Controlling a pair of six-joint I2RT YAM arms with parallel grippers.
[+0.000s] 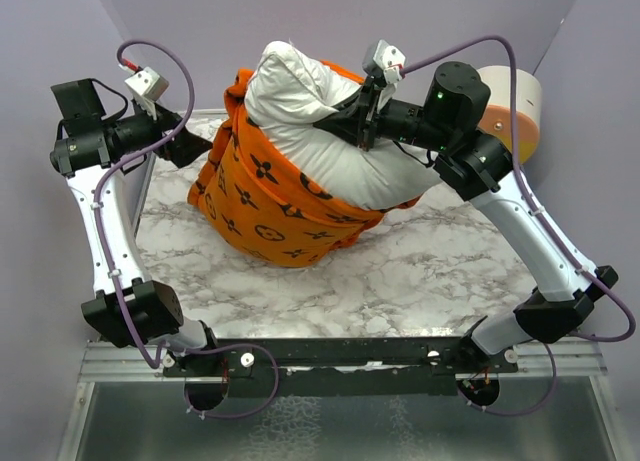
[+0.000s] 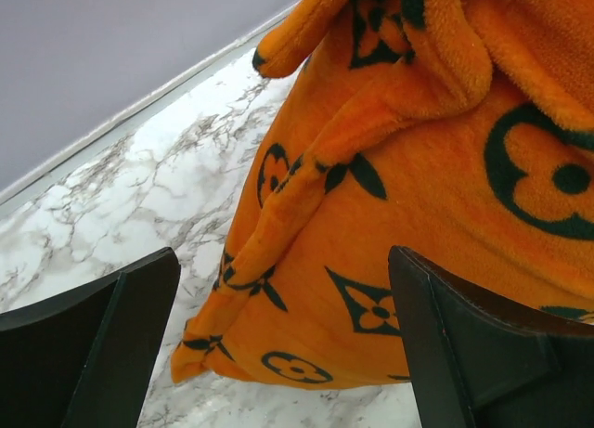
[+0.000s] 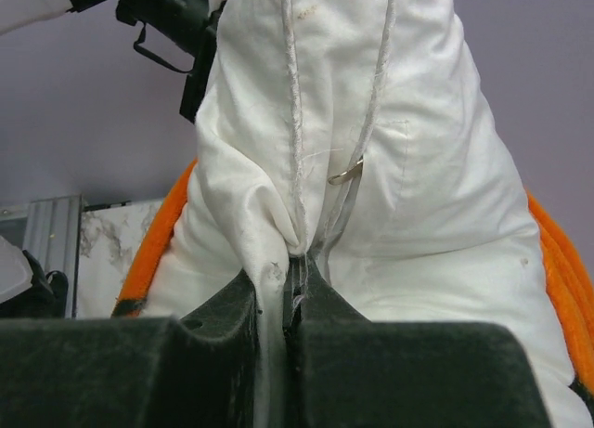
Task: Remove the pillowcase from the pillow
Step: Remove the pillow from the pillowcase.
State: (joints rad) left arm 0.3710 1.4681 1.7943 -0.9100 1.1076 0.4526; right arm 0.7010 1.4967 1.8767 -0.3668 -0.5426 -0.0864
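Observation:
The pillow (image 1: pixel 330 131), white and plump, sticks up out of the orange pillowcase (image 1: pixel 265 206) with black monograms, which bunches around its lower half on the table. My right gripper (image 1: pixel 362 116) is shut on a pinch of the pillow's white seam fabric; in the right wrist view the gripper (image 3: pixel 292 289) clamps that fold of pillow (image 3: pixel 418 168), with the orange pillowcase (image 3: pixel 557 261) at the edges. My left gripper (image 1: pixel 203 149) stands open beside the pillowcase's left edge. In its wrist view the gripper (image 2: pixel 288 354) frames the pillowcase (image 2: pixel 371 242) without holding it.
The marble table (image 1: pixel 420 271) is boxed in by purple walls at the back and sides. A white, orange and yellow cylinder (image 1: pixel 515 106) stands at the back right behind my right arm. A metal frame runs along the near edge.

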